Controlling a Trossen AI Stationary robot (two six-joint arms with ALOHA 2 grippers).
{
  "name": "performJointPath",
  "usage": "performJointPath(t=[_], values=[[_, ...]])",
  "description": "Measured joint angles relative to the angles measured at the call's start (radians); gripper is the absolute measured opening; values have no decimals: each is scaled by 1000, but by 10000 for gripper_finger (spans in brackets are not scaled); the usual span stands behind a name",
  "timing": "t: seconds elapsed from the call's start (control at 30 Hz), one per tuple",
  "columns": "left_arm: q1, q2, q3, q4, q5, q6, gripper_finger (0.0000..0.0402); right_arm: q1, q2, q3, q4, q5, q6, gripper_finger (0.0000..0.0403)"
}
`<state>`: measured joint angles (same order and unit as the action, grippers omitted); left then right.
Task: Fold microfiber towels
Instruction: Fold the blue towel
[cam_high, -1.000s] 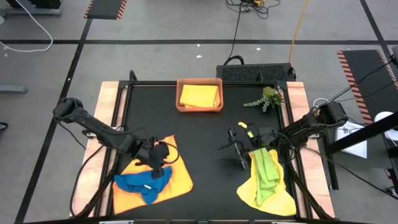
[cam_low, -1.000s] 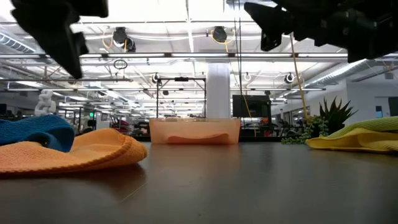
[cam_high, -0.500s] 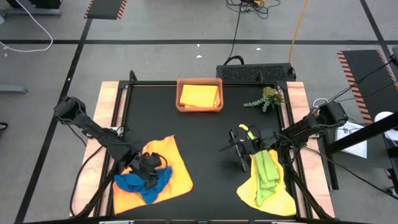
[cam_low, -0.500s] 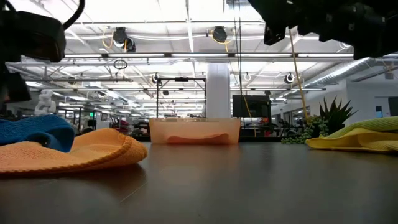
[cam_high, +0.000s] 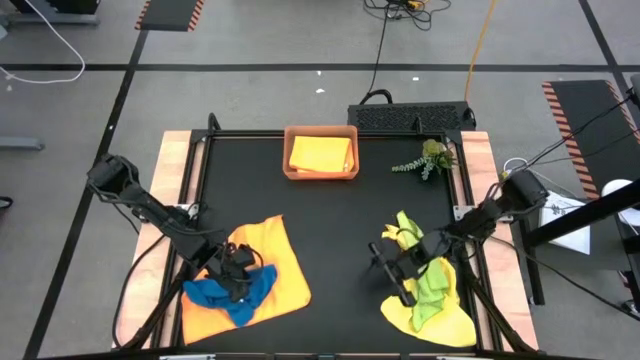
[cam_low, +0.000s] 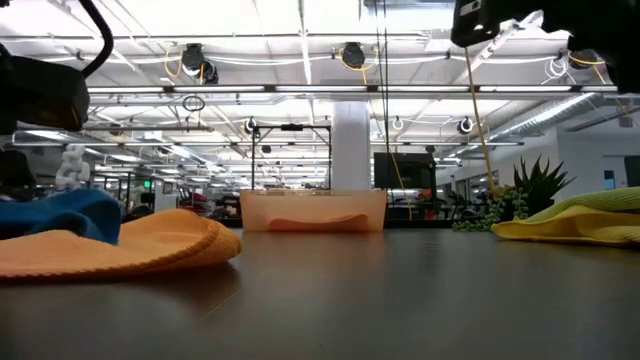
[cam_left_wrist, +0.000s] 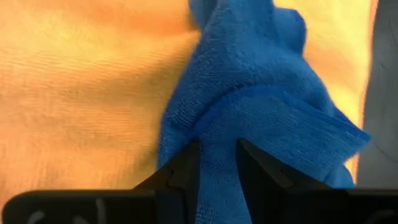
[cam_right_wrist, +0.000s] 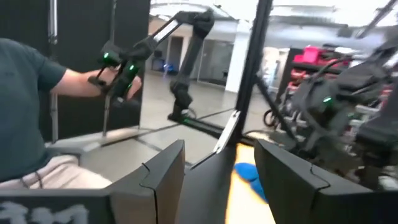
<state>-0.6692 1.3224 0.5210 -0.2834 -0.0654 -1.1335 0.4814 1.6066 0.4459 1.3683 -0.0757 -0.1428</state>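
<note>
One folded yellow cloth (cam_high: 321, 154) sits in the orange-brown tray (cam_high: 321, 174), four wait: left gripper (cam_high: 236, 281) jaws apart over the crumpled blue towel (cam_high: 228, 296) on the flat orange towel (cam_high: 283, 272), right gripper (cam_high: 392, 275) jaws apart, empty, beside the lime-on-yellow heap (cam_high: 432, 296).

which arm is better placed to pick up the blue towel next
The left. Its gripper is down on the blue towel, fingers apart over it. The right gripper hangs open across the table by the lime green towel.

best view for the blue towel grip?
Left wrist view: the left gripper fingers are apart over the blue towel. The high view shows it bunched on the orange towel; the low view shows one edge.
</note>
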Motion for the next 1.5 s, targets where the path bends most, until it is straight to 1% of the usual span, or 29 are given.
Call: performJointPath(t=[0.1, 0.23, 0.27, 0.33, 0.47, 0.57, 0.63, 0.73, 0.83, 1.0, 1.1, 1.2, 1.27, 1.37, 1.43, 1.5], values=[[-1, 0, 27, -3, 13, 49, 89, 13, 67, 50, 0, 1, 20, 185], [-1, 0, 70, -4, 13, 105, 19, 18, 159, 133, -12, 1, 57, 185], [-1, 0, 83, -4, 12, 108, 10, 18, 182, 153, -13, 1, 59, 185], [-5, 0, 113, -5, -17, 118, 7, 18, 226, 190, -14, 1, 75, 185], [-31, 0, 167, -3, -121, 149, 3, 18, 289, 243, -20, 1, 116, 185], [-56, 0, 193, 0, -202, 156, 2, 18, 309, 263, -23, 1, 128, 185], [-67, 0, 196, 2, -228, 144, 2, 18, 311, 268, -21, 1, 128, 185], [-68, 0, 196, -11, -228, 138, 11, 18, 312, 267, -25, 1, 128, 185], [-68, 0, 196, -58, -226, 135, 19, 18, 312, 267, -29, 1, 125, 185], [-71, 0, 196, -237, -186, 78, 11, 18, 312, 267, -61, 4, 121, 185], [-84, 0, 195, -314, -162, 28, 8, 18, 312, 267, -82, 42, 120, 185], [-95, 0, 195, -283, -115, 24, 28, 18, 312, 267, -88, 72, 127, 185], [-96, 0, 195, -249, -99, 25, 55, 18, 312, 267, -92, 75, 130, 185], [-97, 0, 195, -257, -87, 14, 104, 18, 312, 267, -94, 76, 131, 185], [-96, 0, 195, -286, -39, -20, 135, 18, 312, 267, -94, 76, 131, 185], [-96, 0, 195, -327, 43, -89, 158, 18, 312, 267, -94, 76, 131, 185]])
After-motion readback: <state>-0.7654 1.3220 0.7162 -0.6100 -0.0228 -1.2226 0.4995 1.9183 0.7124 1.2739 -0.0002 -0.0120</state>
